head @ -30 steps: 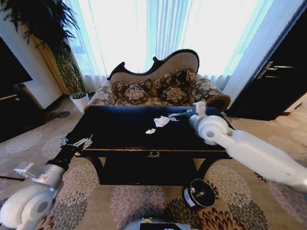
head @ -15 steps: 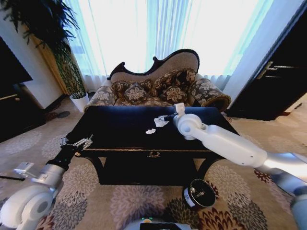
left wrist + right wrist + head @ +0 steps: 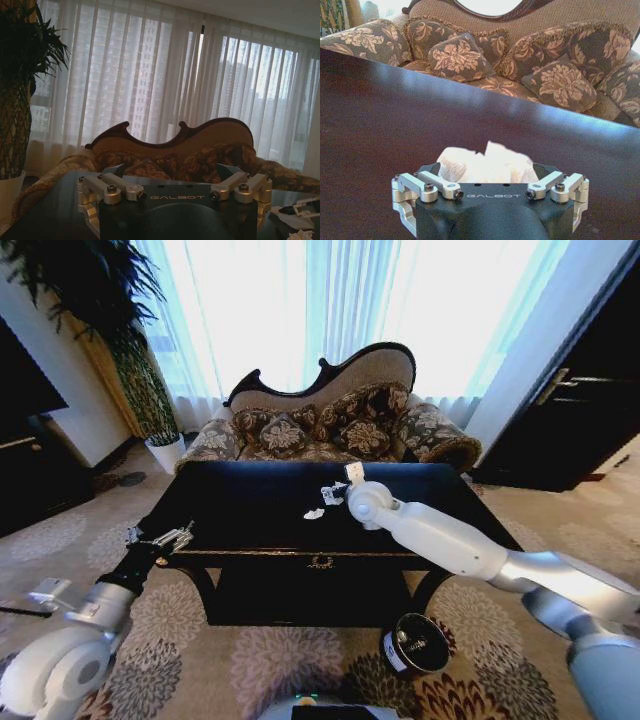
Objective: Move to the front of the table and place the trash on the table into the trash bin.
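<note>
1. The right end effector (image 3: 333,491) reaches over the black bench (image 3: 240,510), at a crumpled white paper wad (image 3: 487,162); it is open and does not grip it yet.
2. A smaller paper wad (image 3: 314,513) lies just beside.
3. The left end effector (image 3: 160,537) hovers open at the bench's left front corner.
4. The trash bin (image 3: 415,644) stands on the carpet (image 3: 270,665) below.
</note>
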`<state>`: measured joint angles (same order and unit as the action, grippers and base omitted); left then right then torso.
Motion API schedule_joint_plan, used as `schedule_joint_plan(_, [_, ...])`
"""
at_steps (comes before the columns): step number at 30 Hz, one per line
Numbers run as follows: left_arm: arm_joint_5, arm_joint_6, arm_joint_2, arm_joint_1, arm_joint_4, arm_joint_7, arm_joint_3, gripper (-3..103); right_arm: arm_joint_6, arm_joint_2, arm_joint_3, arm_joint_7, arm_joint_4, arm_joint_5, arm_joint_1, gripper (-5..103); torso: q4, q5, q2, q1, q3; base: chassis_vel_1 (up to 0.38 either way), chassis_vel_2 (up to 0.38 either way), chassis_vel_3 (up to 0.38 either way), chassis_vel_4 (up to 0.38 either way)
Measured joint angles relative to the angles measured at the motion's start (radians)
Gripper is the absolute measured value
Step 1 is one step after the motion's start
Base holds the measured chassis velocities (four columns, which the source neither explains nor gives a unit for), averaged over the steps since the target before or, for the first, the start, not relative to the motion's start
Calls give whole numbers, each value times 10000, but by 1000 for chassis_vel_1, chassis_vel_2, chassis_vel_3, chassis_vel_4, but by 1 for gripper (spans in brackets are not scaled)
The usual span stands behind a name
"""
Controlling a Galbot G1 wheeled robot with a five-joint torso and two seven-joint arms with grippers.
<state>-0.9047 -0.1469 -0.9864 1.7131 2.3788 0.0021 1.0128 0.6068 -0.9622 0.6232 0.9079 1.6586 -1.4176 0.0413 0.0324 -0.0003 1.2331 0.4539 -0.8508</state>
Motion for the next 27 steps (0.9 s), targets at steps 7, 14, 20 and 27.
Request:
schedule_joint_plan(7, [0,0,0,0,0,0,0,100,11,-38,-328,-2,-57,41,395,100,3,0,0,-1,0,0,0,0,0])
schedule_joint_plan(14, [0,0,0,0,1,0,0,100,-31,-96,-422,-160,-181,69,527,76,1,0,3,-1,1,0,0,0,0])
schedule_joint_plan(20, [0,0,0,0,0,0,0,100,-80,-122,-403,-415,-255,662,667,54,1,0,2,-2,1,0,0,0,0])
schedule_joint_plan(27, [0,0,0,0,0,0,0,100,-89,-43,-383,-376,-134,477,627,27,0,0,2,-2,0,0,0,0,0])
